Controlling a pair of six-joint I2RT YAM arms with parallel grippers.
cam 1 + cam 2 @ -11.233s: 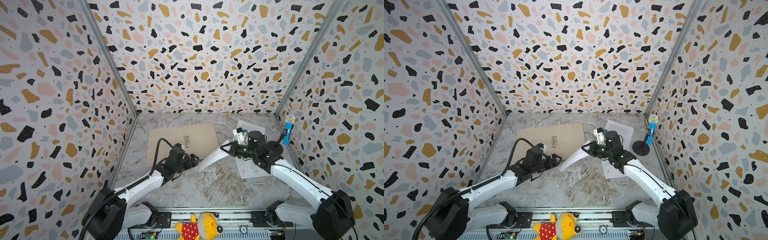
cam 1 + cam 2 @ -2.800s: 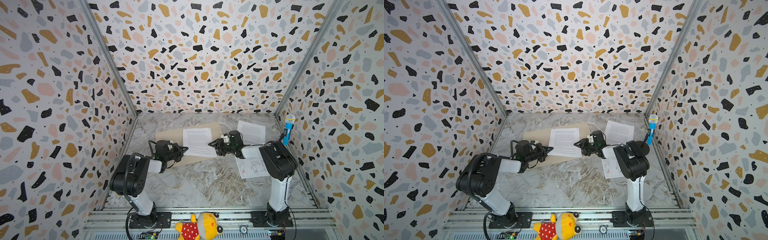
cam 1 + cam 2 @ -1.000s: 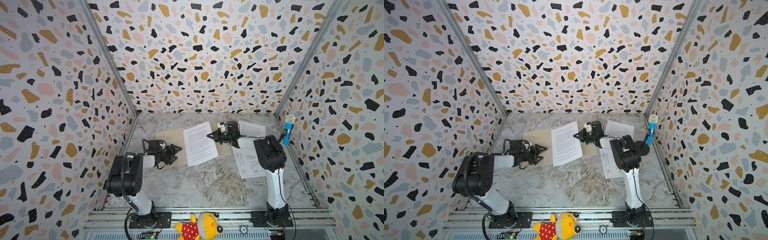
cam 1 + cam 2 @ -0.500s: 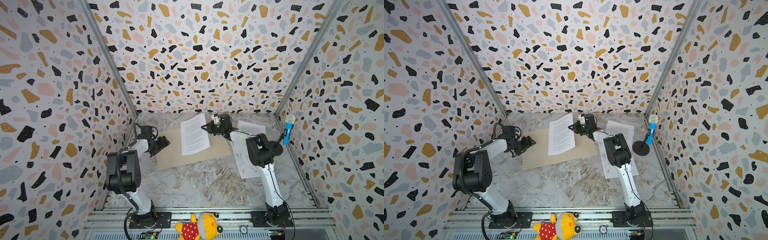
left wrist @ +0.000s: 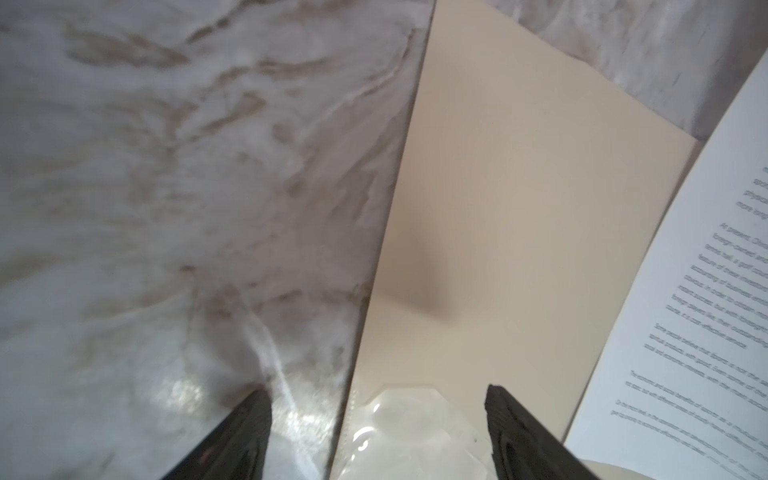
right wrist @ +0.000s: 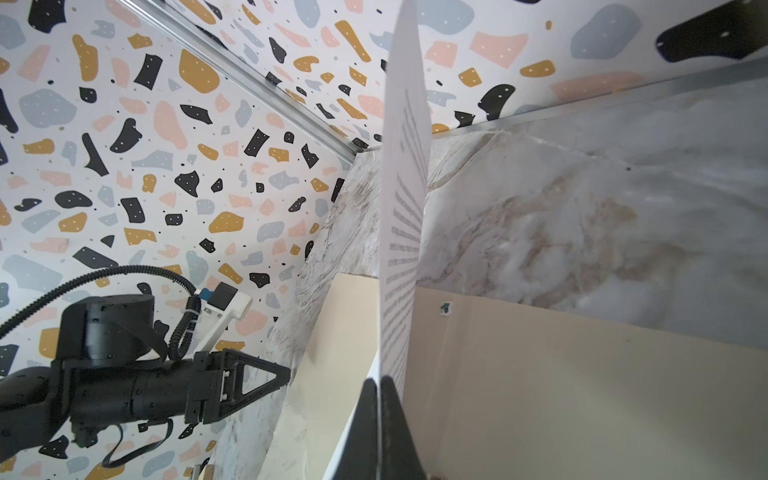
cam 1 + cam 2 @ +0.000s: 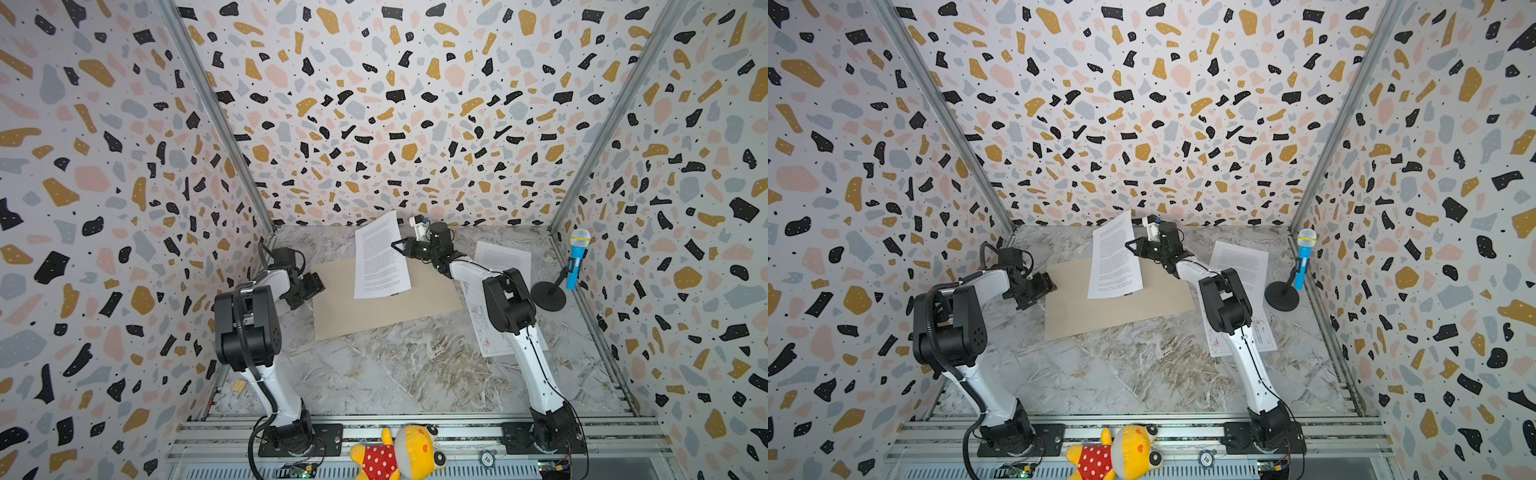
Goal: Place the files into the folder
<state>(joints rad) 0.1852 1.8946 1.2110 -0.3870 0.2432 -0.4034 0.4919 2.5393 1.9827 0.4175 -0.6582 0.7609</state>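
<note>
Our right gripper point(image 6: 379, 384) has its fingers pressed together on the edge of one text sheet point(image 7: 380, 257), a thin pinch with nothing else in it. The sheet stands nearly upright over the folder point(image 7: 374, 311). Its top leans toward the back edge of the tabletop point(image 7: 415, 365), and its lower edge seems to reach the folder. Our left gripper point(image 5: 376, 392) is spread wide and holds nothing. It sits low at the folder's left edge, one finger over the card and one over the tabletop.

The folder lies flat near the middle of the back edge. A second text sheet point(image 7: 503, 257) and the drawing sheet point(image 7: 482, 328) lie along the right edge, partly under our right arm.

We judge two risks. The limp sheet may buckle or swing when lowered and land askew, overhanging the folder's back edge. And with nothing pinning the folder, a dragged sheet could push it across the smooth tabletop.
</note>
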